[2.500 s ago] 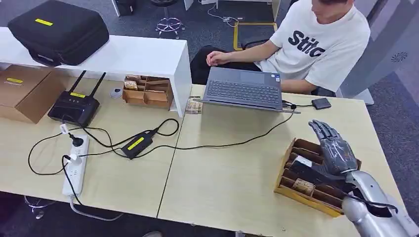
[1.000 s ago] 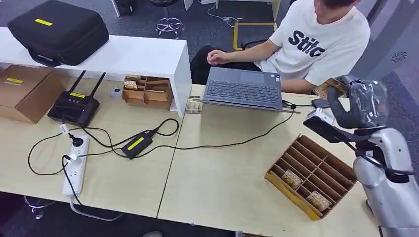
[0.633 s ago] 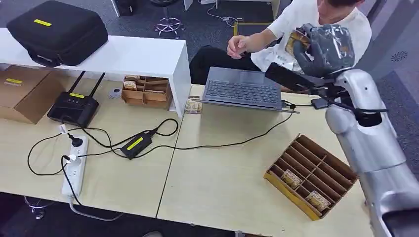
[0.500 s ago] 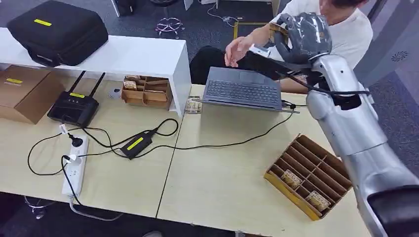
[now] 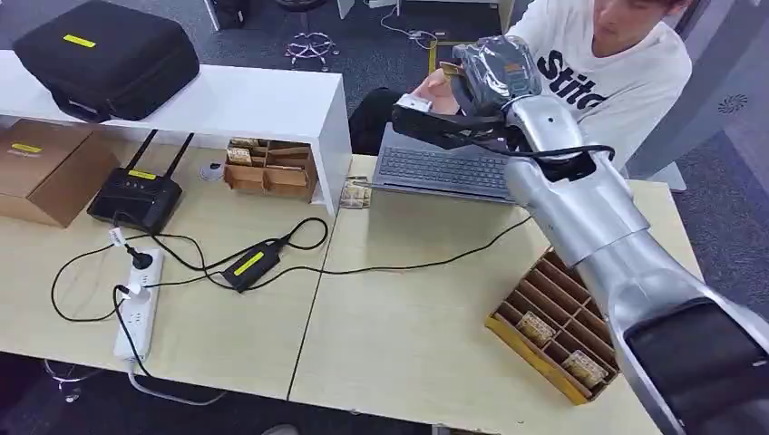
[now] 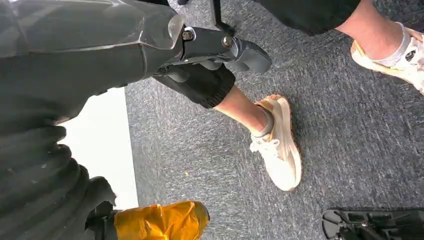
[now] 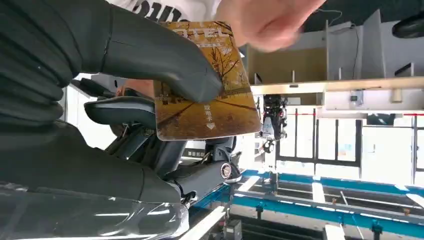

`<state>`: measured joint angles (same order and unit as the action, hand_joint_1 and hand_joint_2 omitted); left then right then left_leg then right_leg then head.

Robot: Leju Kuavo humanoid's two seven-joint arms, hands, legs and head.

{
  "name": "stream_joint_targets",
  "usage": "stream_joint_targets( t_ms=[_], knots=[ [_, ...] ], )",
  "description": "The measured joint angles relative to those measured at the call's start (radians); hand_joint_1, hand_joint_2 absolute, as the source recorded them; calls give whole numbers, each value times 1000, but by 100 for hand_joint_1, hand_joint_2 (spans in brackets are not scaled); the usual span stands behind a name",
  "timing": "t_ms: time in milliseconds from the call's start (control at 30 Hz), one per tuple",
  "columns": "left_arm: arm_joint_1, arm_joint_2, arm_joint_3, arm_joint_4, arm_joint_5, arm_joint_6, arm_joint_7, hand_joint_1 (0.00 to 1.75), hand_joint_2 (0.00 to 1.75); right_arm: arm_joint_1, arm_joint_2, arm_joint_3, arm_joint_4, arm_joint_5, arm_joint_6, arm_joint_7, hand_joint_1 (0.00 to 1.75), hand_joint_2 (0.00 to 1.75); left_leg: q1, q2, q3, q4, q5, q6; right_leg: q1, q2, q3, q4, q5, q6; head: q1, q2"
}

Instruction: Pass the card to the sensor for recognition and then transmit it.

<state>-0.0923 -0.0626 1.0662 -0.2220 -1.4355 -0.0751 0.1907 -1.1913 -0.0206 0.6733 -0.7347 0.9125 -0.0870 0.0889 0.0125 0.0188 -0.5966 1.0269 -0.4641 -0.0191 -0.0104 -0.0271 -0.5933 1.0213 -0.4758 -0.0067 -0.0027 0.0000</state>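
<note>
Above laptop [image 5: 444,168], right hand [image 5: 494,68] pinches card [image 7: 205,82]; person's hand [image 7: 267,20] touching it.

Card [image 7: 207,95] glossy printed plastic; right hand [image 7: 125,75] matt dark rubbery, clear film over cover; arm [image 5: 580,204] smooth silver metal; table [image 5: 408,317] pale wood; carpet [image 6: 350,125] rough grey.

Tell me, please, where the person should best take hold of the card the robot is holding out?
Probably by the free far end of the card, coming from the side opposite the right hand. The robot's thumb presses across the near part of the face, and fingers back it from behind, so only the outer end and its edges stand clear. The person's hand is already close there.
</note>
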Motion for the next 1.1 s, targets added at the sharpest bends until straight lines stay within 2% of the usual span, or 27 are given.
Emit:
stream_joint_targets(
  t_ms=[167,200,233,267,300,333,633,767,933,1100],
  knots=[
    [0,0,-2,0,-2,-2,0,0,175,1,3,18,43,12,-4,-10,169,175,0,0,0,0,0,0,0,0,0,0,0,0,0,0],
    [0,0,-3,0,-2,-2,0,0,175,1,3,21,50,12,-5,-12,166,175,0,0,0,0,0,0,0,0,0,0,0,0,0,0],
    [0,0,-6,0,-2,-2,0,0,175,2,3,23,56,13,-7,-16,155,175,0,0,0,0,0,0,0,0,0,0,0,0,0,0],
    [0,0,-8,0,-3,-2,1,0,175,3,3,26,61,13,-8,-19,134,175,0,0,0,0,0,0,0,0,0,0,0,0,0,0],
    [0,0,-10,0,-3,-2,2,0,175,4,4,28,66,13,-9,-21,7,175,0,0,0,0,0,0,0,0,0,0,0,0,0,0],
    [0,0,-13,0,-3,-3,2,0,175,5,6,31,71,16,-9,-26,0,175,0,0,0,0,0,0,0,0,0,0,0,0,0,0],
    [1,0,-16,0,1,-2,3,0,175,15,20,58,85,19,3,-49,0,175,0,0,0,0,0,0,0,0,0,0,0,0,0,0],
    [2,0,-16,0,9,-1,-1,0,175,28,13,63,66,-43,7,-102,0,175,0,0,0,0,0,0,0,0,-1,0,0,0,0,0],
    [7,0,-16,0,28,1,-12,0,175,76,-58,14,-16,-263,48,-189,0,175,0,-2,0,1,0,0,0,-2,0,-2,0,0,0,0],
    [21,2,-16,0,43,2,-20,0,175,135,-177,-129,-55,-501,82,-264,0,175,0,-4,0,1,-1,1,0,-4,1,-3,0,1,0,0]
  ],
)
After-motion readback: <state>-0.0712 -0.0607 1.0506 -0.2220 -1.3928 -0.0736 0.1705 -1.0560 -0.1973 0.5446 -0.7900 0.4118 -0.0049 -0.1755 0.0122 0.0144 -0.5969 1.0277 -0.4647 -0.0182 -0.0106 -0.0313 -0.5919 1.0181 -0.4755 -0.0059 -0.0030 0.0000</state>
